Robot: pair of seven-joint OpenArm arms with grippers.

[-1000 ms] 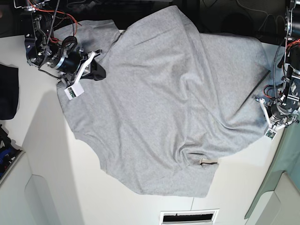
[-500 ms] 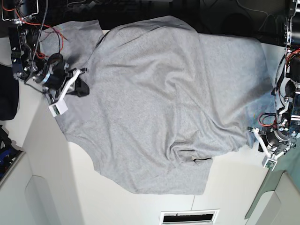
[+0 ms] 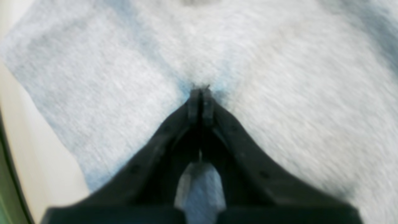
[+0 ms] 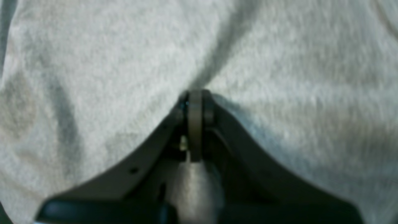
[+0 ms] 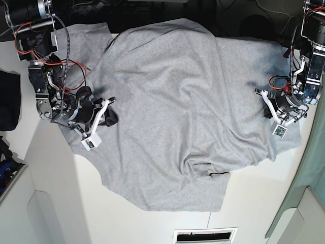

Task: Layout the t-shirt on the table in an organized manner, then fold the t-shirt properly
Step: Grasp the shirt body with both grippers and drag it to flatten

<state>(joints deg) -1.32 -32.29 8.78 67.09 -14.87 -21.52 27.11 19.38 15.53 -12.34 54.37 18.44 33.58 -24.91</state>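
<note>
The light grey t-shirt (image 5: 172, 112) lies spread over the white table (image 5: 61, 203), plain side up, with creases near its lower hem. My right gripper (image 5: 110, 117) sits at the shirt's left edge in the base view. Its wrist view shows this gripper (image 4: 195, 95) shut, with its tips resting on the t-shirt (image 4: 93, 62). My left gripper (image 5: 265, 99) is at the shirt's right side. Seen from its wrist, the left gripper (image 3: 200, 91) is shut, and the t-shirt (image 3: 279, 77) puckers at the tips.
A dark cloth (image 5: 9, 99) lies at the table's left edge. A pale green panel (image 5: 312, 173) borders the right side. A vent slot (image 5: 204, 235) sits at the front edge. Bare table (image 3: 18, 124) shows left of the cloth in the left wrist view.
The right gripper has moved down and inward along the shirt's left edge. The left gripper has risen and moved inward over the right side. The shirt's right edge has spread outward.
</note>
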